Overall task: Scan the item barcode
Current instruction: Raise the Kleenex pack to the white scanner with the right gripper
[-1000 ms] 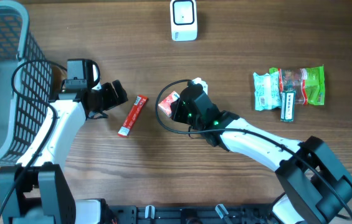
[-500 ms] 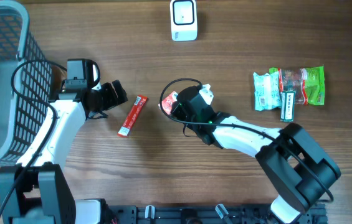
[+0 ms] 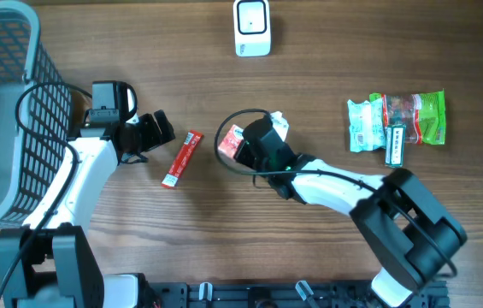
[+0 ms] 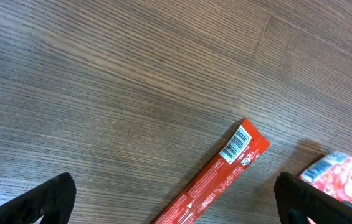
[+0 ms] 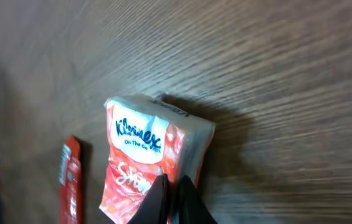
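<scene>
Right gripper point(image 5: 171, 190) is closed, fingertips together on the lower edge of the Kleenex tissue pack point(image 5: 146, 146) (can't tell whether a fold of wrapper is caught between them). The pack lies flat on the tabletop point(image 3: 326, 231) near the middle, logo face up, partly hidden under the right gripper in the overhead view. Left gripper point(image 4: 176, 190) is wide open with nothing between its 2 fingers, hovering over bare wood just left of the red stick sachet point(image 4: 216, 177). The sachet lies diagonally between the 2 arms, near the pack but not touching it, with its barcode point(image 4: 236, 144) facing up at the upper end. White scanner point(image 3: 251, 27) sits at the far edge of the tabletop, well apart from the pack. A clump of green and white snack packets point(image 3: 395, 120) is off to the right. Grey mesh basket point(image 3: 49, 85) stands at the left edge beside the left arm.
</scene>
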Tool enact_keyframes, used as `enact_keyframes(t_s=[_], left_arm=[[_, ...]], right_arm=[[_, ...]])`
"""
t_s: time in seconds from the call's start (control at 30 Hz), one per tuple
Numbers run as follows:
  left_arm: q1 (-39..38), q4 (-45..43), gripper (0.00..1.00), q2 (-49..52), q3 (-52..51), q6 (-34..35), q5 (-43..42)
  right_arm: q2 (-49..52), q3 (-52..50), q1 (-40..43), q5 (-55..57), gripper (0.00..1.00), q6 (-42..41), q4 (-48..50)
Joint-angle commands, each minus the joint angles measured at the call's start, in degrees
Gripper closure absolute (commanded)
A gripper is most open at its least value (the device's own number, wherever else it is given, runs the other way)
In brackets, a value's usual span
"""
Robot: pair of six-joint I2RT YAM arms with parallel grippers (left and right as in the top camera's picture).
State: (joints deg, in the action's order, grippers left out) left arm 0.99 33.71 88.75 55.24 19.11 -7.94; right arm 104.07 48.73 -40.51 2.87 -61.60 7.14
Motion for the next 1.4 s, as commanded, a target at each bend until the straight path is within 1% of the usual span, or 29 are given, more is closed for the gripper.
enact_keyframes(t_s=[0.0,0.03,0.07,0.17,0.23,0.3,0.33,0.4,0.5,0.53,0.57,0.63,0.73,0.77,0.83,0.9,0.97,1.03,1.13,1.23,1.37], left_arm=[[0.24,0.00,0.00,-0.46,0.13,-0.90,0.55],[0.24,0.00,0.00,-0.46,0.13,-0.87,0.55],[0.24,0.00,0.00,-0.46,0.13,-0.90,0.55],[0.24,0.00,0.00,-0.46,0.13,-0.90,0.55],[0.24,0.00,0.00,-0.46,0.13,-0.90,0.55],[0.24,0.00,0.00,-0.46,0.13,-0.87,0.55],[0.24,0.00,0.00,-0.46,0.13,-0.87,0.55],[0.24,0.00,0.00,-0.46,0.13,-0.90,0.55],[0.24,0.00,0.00,-0.46,0.13,-0.90,0.55],[0.24,0.00,0.00,-0.46,0.13,-0.90,0.55],[0.24,0.00,0.00,-0.46,0.13,-0.90,0.55],[0.24,0.00,0.00,-0.46,0.13,-0.90,0.55],[0.24,0.00,0.00,-0.46,0.13,-0.90,0.55],[0.24,0.00,0.00,-0.46,0.13,-0.90,0.55],[0.24,0.00,0.00,-0.46,0.13,-0.90,0.55],[0.24,0.00,0.00,-0.46,0.13,-0.87,0.55],[0.24,0.00,0.00,-0.46,0.13,-0.90,0.55],[0.24,0.00,0.00,-0.46,0.13,-0.87,0.55],[0.24,0.00,0.00,-0.46,0.13,-0.90,0.55],[0.24,0.00,0.00,-0.46,0.13,-0.90,0.55],[0.24,0.00,0.00,-0.46,0.13,-0.90,0.55]], right_arm=[[-9.70,0.55,1.44,1.22,0.96,19.23,-4.90],[-13.79,0.55,1.49,1.25,0.96,32.17,-7.26],[-16.90,0.55,1.49,2.14,0.96,40.26,-9.51],[-22.40,2.14,1.49,10.29,0.96,46.51,-17.75],[-22.88,7.67,1.79,12.70,0.96,50.56,-26.05],[-22.05,15.37,2.38,14.80,0.96,55.58,-32.59],[-20.96,21.33,2.51,16.79,0.96,58.31,-36.41],[-18.64,29.51,2.80,19.32,0.96,62.36,-40.72],[-9.84,45.24,3.43,26.86,0.96,72.76,-44.35],[-7.48,47.98,3.43,28.39,0.96,75.56,-44.13],[-4.48,50.36,3.43,30.60,0.96,80.43,-42.29],[-0.52,50.64,3.43,33.24,0.96,90.55,-35.28],[7.19,50.58,3.78,33.86,0.96,108.63,-23.28],[9.31,50.58,3.91,33.83,0.96,112.78,-19.98],[14.32,50.58,4.31,33.79,0.96,118.44,-11.56],[17.75,50.58,5.20,33.75,0.96,121.83,-6.56],[20.46,50.58,6.62,33.29,0.96,123.23,-3.28],[23.02,50.56,8.79,31.56,0.96,123.08,-0.85],[25.33,50.53,11.72,24.09,0.96,122.44,-0.31],[25.49,50.53,12.59,17.09,0.96,119.84,0.20],[25.70,50.53,12.66,15.98,0.96,120.15,3.78]])
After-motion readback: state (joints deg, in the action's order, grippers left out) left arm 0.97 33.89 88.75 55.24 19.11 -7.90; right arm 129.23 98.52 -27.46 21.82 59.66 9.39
